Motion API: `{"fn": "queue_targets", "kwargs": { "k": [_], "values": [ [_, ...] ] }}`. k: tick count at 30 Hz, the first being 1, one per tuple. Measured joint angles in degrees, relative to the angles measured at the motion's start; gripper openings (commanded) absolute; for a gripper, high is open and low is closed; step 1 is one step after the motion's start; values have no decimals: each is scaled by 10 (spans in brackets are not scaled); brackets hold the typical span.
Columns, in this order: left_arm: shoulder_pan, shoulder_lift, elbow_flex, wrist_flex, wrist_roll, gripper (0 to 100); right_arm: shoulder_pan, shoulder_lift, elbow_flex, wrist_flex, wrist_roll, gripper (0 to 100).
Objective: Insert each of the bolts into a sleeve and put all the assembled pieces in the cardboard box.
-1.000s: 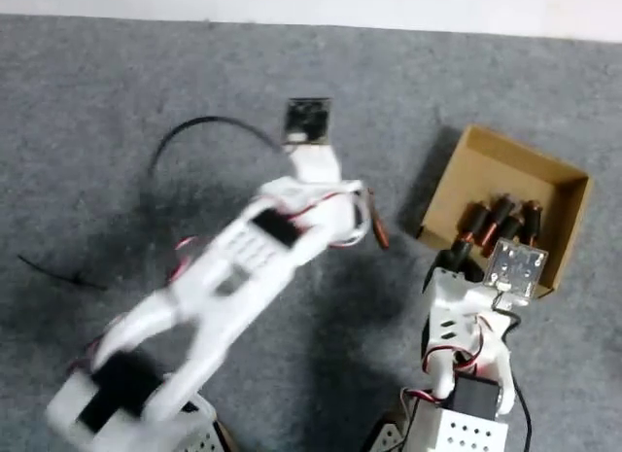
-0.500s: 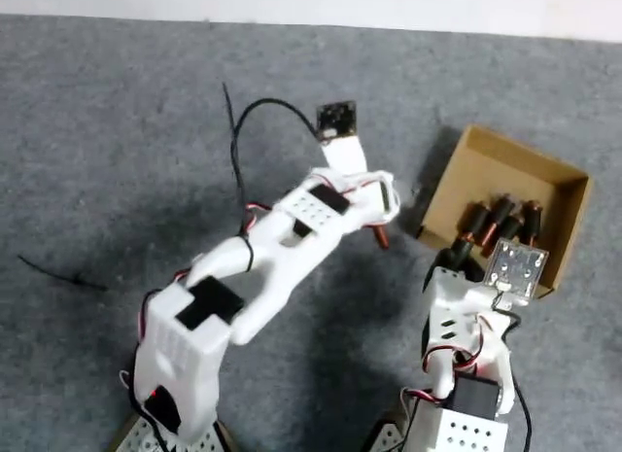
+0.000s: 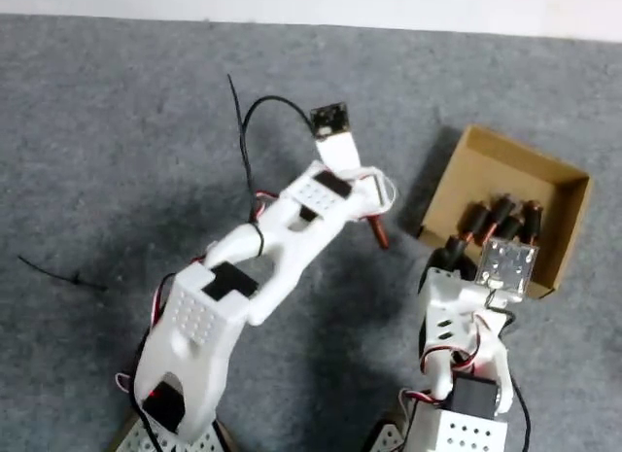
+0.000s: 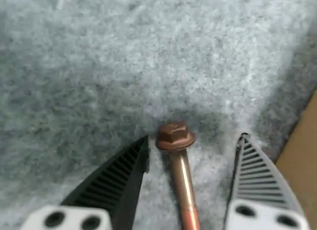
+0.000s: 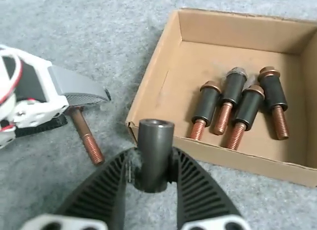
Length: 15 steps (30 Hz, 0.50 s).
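A copper bolt (image 4: 179, 165) lies on the grey carpet, hex head (image 4: 175, 136) away from the wrist. My left gripper (image 4: 194, 138) stands open around it, a gap on each side. From above, the bolt (image 3: 379, 233) pokes out below the left gripper (image 3: 375, 211), just left of the cardboard box (image 3: 486, 141). My right gripper (image 5: 154, 163) is shut on a dark sleeve (image 5: 155, 151), held upright in front of the box (image 5: 233, 29). Several assembled bolt-and-sleeve pieces (image 5: 237, 104) lie inside. The left gripper (image 5: 74, 109) and bolt (image 5: 88, 136) sit beside the box.
A black cable tie (image 3: 63, 275) lies on the carpet at the left. A black cable (image 3: 243, 131) loops up from the left arm. The white table edge (image 3: 311, 3) runs along the back. The right arm's base (image 3: 457, 413) stands at the front.
The left arm has changed posture, its elbow swinging toward the back and its wrist shifting a little right over the bolt. The bolt stays in place. The right arm barely moved.
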Motion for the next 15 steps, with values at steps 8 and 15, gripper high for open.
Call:
{"fn": "queue_targets", "kwargs": {
  "k": [8,15],
  "values": [
    [2,30,-74,91,0,266,-1,0,10,0,0,5],
    [23,31,-81,128,0,266,-1,0,11,0,0,5]
  ]
}}
